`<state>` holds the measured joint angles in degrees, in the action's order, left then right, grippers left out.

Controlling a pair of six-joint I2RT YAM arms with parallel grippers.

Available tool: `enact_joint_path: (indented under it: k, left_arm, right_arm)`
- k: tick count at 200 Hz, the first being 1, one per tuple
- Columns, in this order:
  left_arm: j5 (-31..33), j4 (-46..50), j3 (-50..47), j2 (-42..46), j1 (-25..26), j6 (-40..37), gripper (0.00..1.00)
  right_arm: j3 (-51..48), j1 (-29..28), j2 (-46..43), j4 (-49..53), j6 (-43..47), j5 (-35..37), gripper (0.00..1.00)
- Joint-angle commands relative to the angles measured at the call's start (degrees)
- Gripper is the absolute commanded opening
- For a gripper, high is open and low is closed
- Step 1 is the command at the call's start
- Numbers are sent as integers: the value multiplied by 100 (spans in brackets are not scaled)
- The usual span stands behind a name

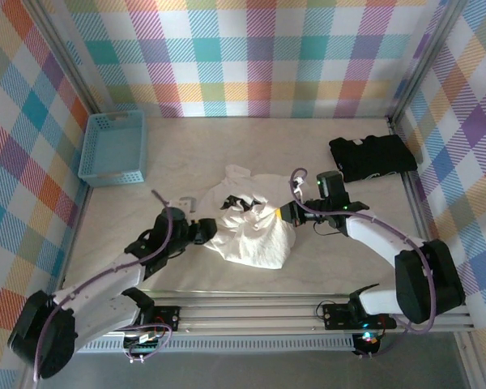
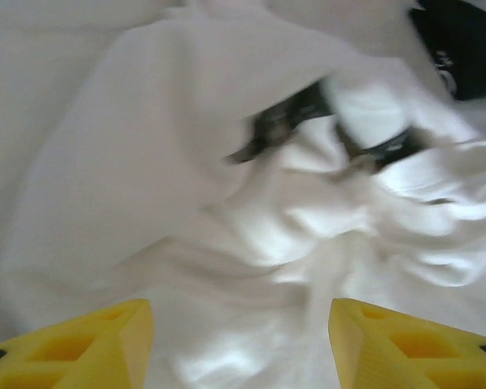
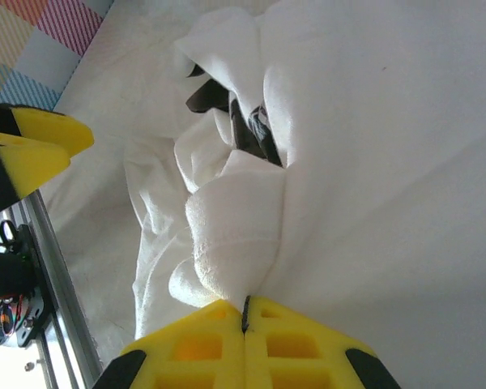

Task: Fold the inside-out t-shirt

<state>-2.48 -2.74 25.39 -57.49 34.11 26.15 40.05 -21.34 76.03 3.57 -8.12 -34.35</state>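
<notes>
The inside-out t-shirt (image 1: 255,233) lies bunched and wrinkled in the middle of the table, white, with dark patches among its upper folds (image 2: 292,121). At the shirt's right edge, my right gripper (image 1: 282,213) is shut on a thick fold of the white cloth (image 3: 235,235), which bulges out just ahead of the closed jaws (image 3: 245,312). My left gripper (image 1: 213,229) is at the shirt's left edge. It is open, with its yellow fingers (image 2: 89,340) wide apart over the cloth (image 2: 186,178) and nothing pinched between them. The left gripper's fingers (image 3: 40,134) also appear in the right wrist view.
A blue basket (image 1: 113,147) stands at the back left. A black folded garment (image 1: 373,156) lies at the back right by the frame post. A small grey piece (image 1: 186,201) of my left arm's wrist mount shows left of the shirt. The metal rail (image 1: 308,306) runs along the near edge.
</notes>
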Motion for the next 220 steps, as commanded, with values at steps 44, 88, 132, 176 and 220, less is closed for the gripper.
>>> enact_joint_path:
  k: [44,88,132,176,220]
  left_arm:
    - [-53,317,1987,-2950,570,-724,59]
    - [200,468,2550,-3712,554,-827,25]
    - [-312,277,2329,-2620,106,-811,0]
    - [-1440,124,1986,-575,-542,-332,0]
    - [-1931,-389,1646,174,-924,6,0]
  right_arm:
    - [142,-10,-141,-113,21,-124,0]
    - [282,-10,-324,263,230,217,0]
    - [615,84,-879,841,364,985,0]
    - [1302,143,-1389,1522,666,1509,0]
    - [1110,133,-1554,956,667,762,0]
